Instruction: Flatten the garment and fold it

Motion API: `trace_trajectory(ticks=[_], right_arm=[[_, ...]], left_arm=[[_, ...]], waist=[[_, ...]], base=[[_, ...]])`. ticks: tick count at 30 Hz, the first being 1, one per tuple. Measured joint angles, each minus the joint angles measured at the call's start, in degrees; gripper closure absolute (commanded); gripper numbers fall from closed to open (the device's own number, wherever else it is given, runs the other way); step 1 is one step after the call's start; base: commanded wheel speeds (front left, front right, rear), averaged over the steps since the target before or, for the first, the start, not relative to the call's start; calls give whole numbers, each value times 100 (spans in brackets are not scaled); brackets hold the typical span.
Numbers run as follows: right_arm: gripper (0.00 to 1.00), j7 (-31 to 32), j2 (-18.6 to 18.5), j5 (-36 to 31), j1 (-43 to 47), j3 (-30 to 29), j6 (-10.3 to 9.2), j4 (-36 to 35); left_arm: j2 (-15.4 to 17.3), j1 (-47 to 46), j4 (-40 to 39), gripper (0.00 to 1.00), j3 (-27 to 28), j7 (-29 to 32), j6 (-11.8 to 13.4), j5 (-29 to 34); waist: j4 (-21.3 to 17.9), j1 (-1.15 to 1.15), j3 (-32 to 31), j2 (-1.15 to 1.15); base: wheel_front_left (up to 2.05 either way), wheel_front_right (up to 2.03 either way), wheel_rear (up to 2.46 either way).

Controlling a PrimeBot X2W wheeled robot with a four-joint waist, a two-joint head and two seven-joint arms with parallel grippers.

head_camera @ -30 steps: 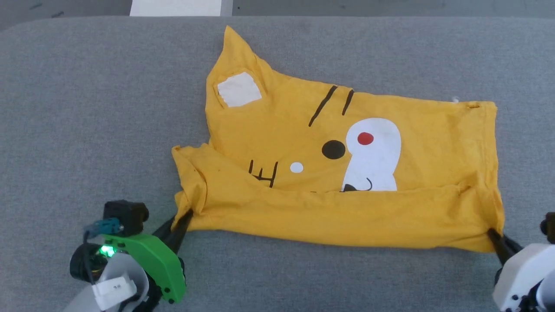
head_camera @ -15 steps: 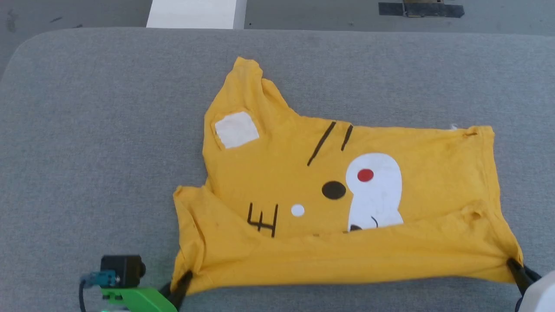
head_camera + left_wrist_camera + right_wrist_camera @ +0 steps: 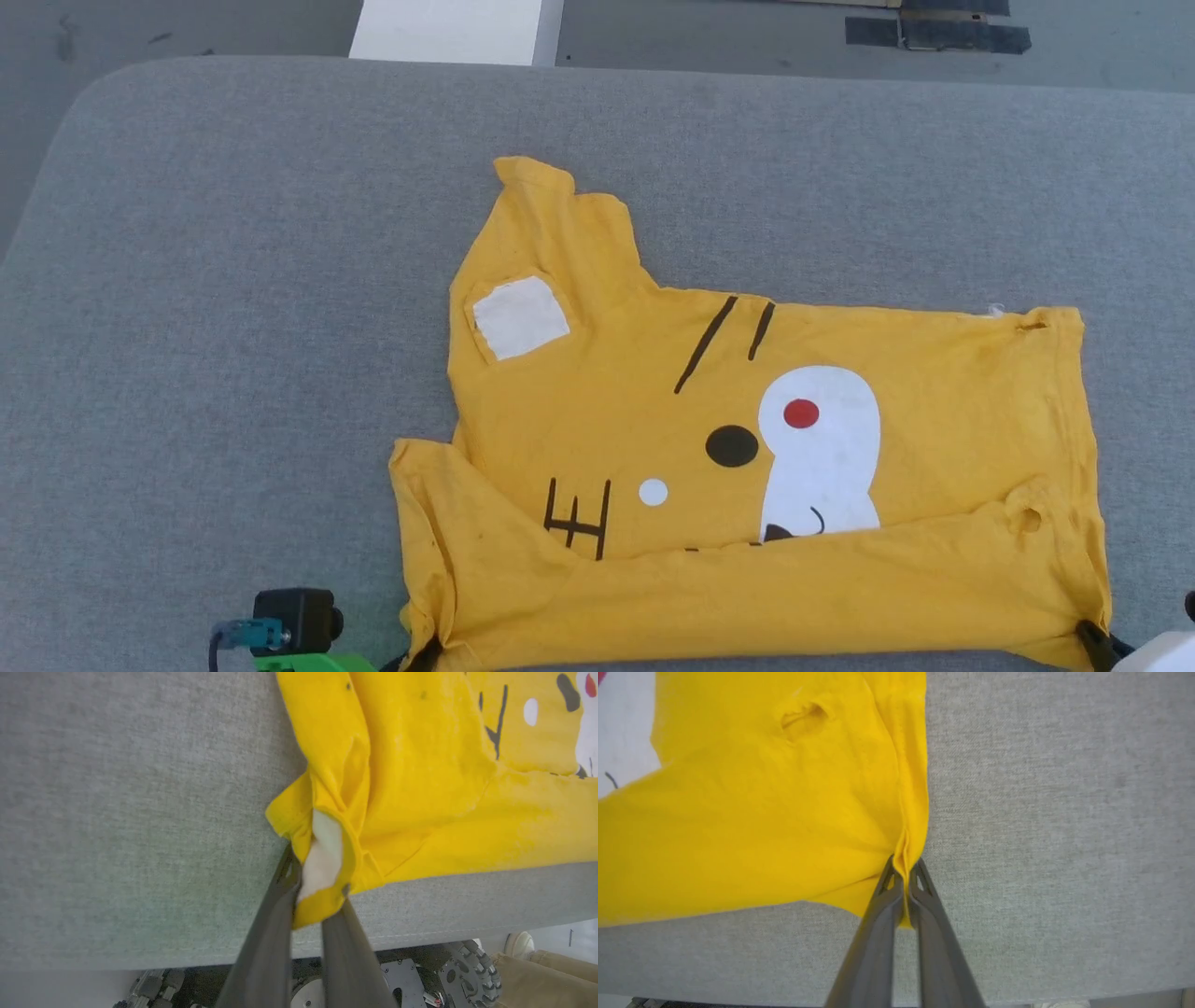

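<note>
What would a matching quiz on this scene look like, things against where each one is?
Things
1. left claw with two dark fingers
2. right claw with two dark fingers
3. small round red dot
4. white square patch

Places
A. inside the large white oval print
B. shut on the near left corner of the bright yellow thin-fabric T-shirt
C. on the shirt's flap jutting far left
D. shut on the shirt's near right corner

Pairs: 1-B, 2-D, 3-A, 4-C

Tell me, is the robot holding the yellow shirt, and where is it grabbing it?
Yes. The left claw pinches the yellow T-shirt at its near left corner, and the right claw pinches its near right corner.
</note>
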Motion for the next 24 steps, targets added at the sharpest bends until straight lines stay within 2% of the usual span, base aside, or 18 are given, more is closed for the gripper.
trace_trajectory(ticks=[1, 2, 3, 4, 9, 13, 17, 20, 22, 24], right_arm=[[52, -97, -1, -4, -15, 3, 0, 35], [0, -201, -4, -11, -33, 11, 0, 66], [0, -258, -8, -10, -53, 21, 0, 97], [0, -321, -5, -8, -65, 24, 0, 123], [0, -641, -15, 74, -138, 18, -2, 9], [0, -1094, -30, 9, -266, -59, -2, -311], [0, -1538, -3, -221, -427, -23, -2, -565], [0, -1726, 56, -310, -532, 92, -2, -650], [0, -1824, 80, -372, -633, 208, -2, -695], [0, -1930, 100, -439, -755, 280, -2, -726]], left_arm=[[-14, -9, 33, 93, -7, -24, -12, 9], [-31, -21, 69, 80, -7, -80, -29, 29], [-47, -34, 99, 9, -1, -132, -34, 44], [-58, -47, 131, 0, 19, -194, -34, 49], [-118, -42, 30, 0, 369, -599, -29, -21], [-42, -38, -385, 0, 794, -1021, -26, -59], [248, -193, -864, 0, 1087, -1371, -21, 271], [485, -728, -1158, 0, 1174, -1407, 4, 646], [779, -1327, -1198, 0, 1123, -1158, -62, 951], [937, -1984, -1202, 0, 1044, -896, -175, 1182]], waist=[[2, 0, -19, 0], [3, 0, -39, 0], [2, 0, -56, 0], [0, 0, -78, 0], [-36, 0, -175, 0], [-116, 0, -198, 0], [-181, 0, -117, 0], [-216, 0, 17, 0], [-244, 0, 153, 0], [-270, 0, 296, 0]], base=[[0, 0, 0], [0, 0, 0], [0, 0, 0], [0, 0, 0], [0, 0, 0], [0, 0, 0], [0, 0, 0], [0, 0, 0], [0, 0, 0], [0, 0, 0]])
